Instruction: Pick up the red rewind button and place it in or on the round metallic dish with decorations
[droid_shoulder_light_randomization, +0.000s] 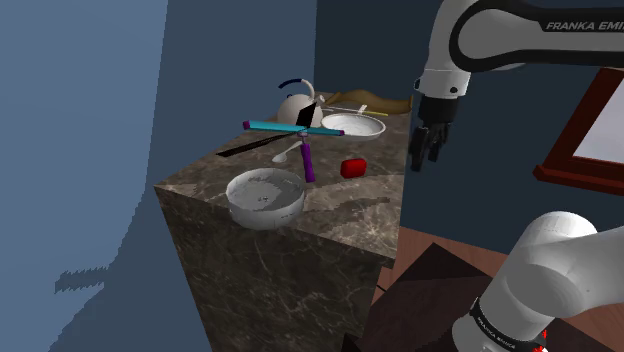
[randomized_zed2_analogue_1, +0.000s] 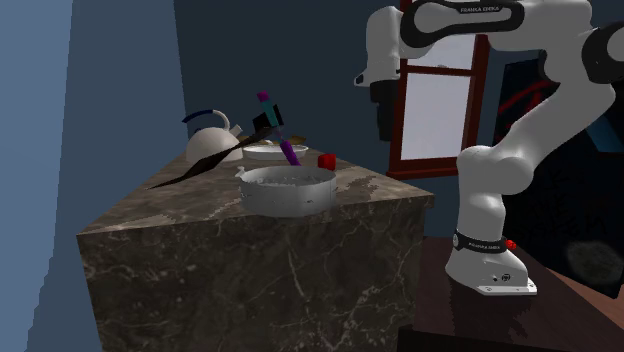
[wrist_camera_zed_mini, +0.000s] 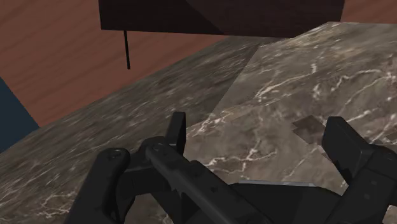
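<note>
The small red button (droid_shoulder_light_randomization: 352, 167) (randomized_zed2_analogue_1: 326, 160) lies on the marble counter (droid_shoulder_light_randomization: 340, 215), near the edge at the shoulder view's right. A round grey metallic dish (droid_shoulder_light_randomization: 265, 197) (randomized_zed2_analogue_1: 287, 189) stands at the counter's front, apart from the button. My black gripper (droid_shoulder_light_randomization: 423, 152) (randomized_zed2_analogue_1: 385, 128) hangs in the air above the counter, near its edge, higher than the button and at the shoulder view's right of it. In the wrist view the gripper (wrist_camera_zed_mini: 261, 143) is open with nothing between its fingers (wrist_camera_zed_mini: 179, 132), and marble (wrist_camera_zed_mini: 299, 76) lies below.
Behind the button are a white shallow dish (droid_shoulder_light_randomization: 353, 125), a kettle (droid_shoulder_light_randomization: 297, 103), a teal and purple tool (droid_shoulder_light_randomization: 296, 132), a spoon (droid_shoulder_light_randomization: 286, 153) and a long black blade (droid_shoulder_light_randomization: 252, 147). A framed window is set in the wall behind the arm. Wooden floor (wrist_camera_zed_mini: 70, 57) surrounds the counter.
</note>
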